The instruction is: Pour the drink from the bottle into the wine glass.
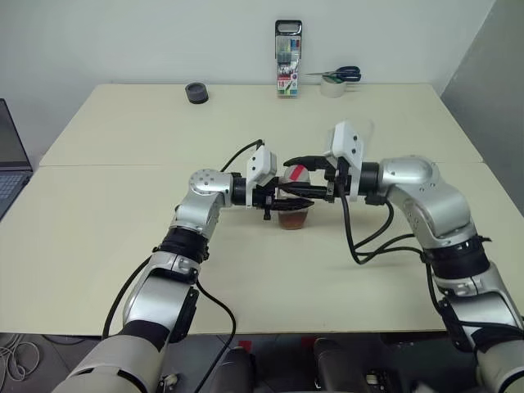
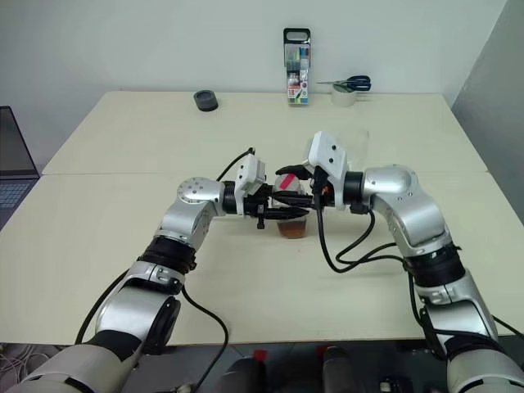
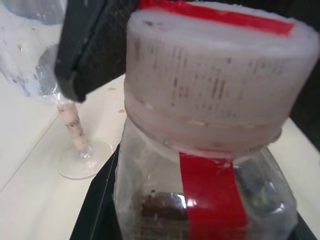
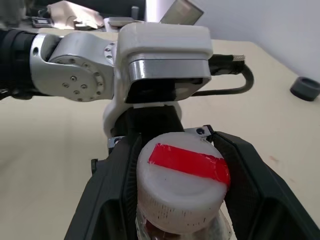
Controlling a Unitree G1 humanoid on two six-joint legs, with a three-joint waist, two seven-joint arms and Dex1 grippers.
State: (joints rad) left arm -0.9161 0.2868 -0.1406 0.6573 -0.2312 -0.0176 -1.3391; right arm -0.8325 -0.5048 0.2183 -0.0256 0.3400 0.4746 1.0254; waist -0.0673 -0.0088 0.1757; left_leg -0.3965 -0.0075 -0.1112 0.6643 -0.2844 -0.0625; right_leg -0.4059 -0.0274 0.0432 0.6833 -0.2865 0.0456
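I see the left gripper (image 1: 288, 195) clamped on the bottle (image 1: 294, 206); right gripper (image 4: 177, 165) fingers (image 4: 250, 175) closed around its cap (image 4: 181, 186); glass (image 3: 75, 125) beside.

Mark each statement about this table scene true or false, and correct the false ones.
1. The bottle has its white cap on. True.
2. The wine glass lies on its side. False: it stands upright on its foot.
3. The right gripper has its fingers on either side of the cap. True.
4. The left gripper holds the pack of pens. False: it holds the bottle; the pens stand at the table's far edge.
5. The scissors lie at the table's near edge. False: they rest on a roll of tape at the far edge.
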